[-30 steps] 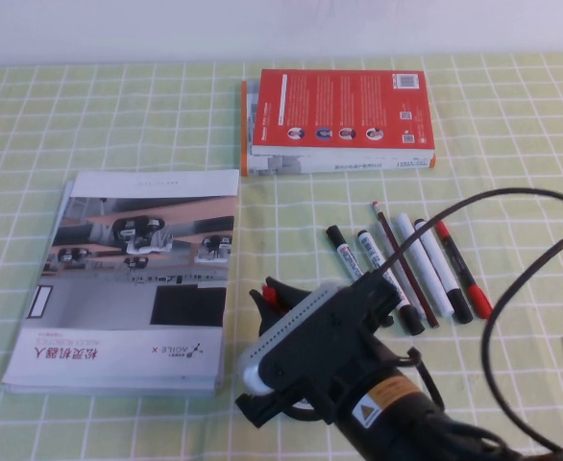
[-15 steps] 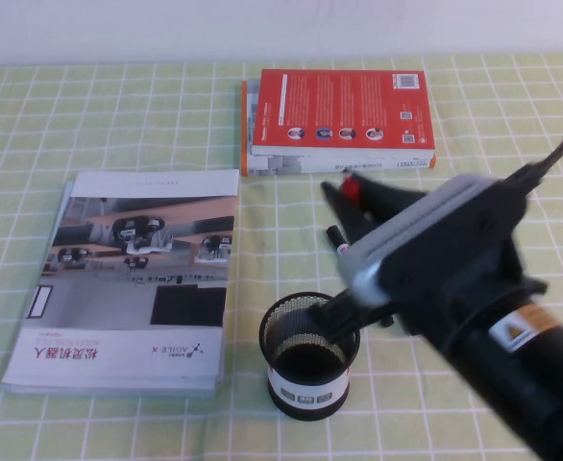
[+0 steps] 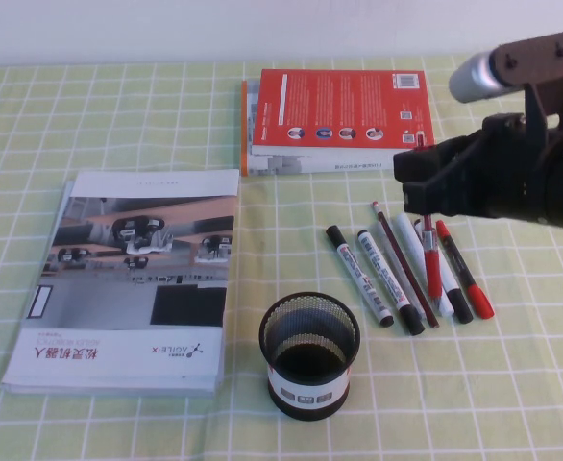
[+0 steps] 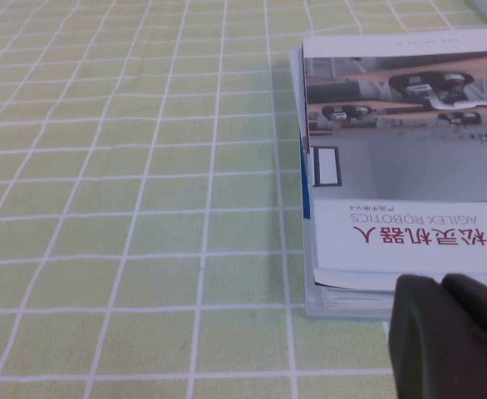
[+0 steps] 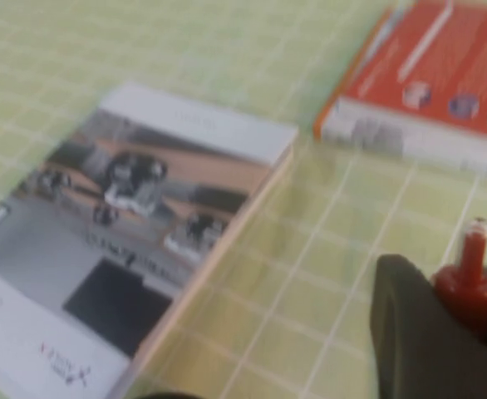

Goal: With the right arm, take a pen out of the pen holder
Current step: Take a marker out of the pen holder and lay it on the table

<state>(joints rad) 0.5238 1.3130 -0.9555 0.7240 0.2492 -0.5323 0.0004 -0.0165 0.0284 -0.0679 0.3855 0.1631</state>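
The right hand hangs over the right side of the table, in front of the red book and above a row of pens lying on the green checked cloth. Its jaws are drawn narrow on a red pen, gripped near the upper end. The pen hangs roughly upright below the jaws, and in the high view its lower part crosses the white marker in the row. Whether its tip touches anything below cannot be told. In the right wrist view the pen's red end shows just beside one dark finger of the right hand, with the booklet and the red book blurred behind. The pen holder, a black mesh cup with a pale label on its side, stands upright near the front middle of the table. It is well apart from the held pen, to the robot's left of the pen row and just right of the booklet. The red book lies flat at the far middle of the table, on other volumes whose edges show beneath it. The left hand shows only in its own wrist view. It sits low beside the booklet's near edge, where the red title is printed. Its dark fingertips press together with no gap between them, and they hold nothing.
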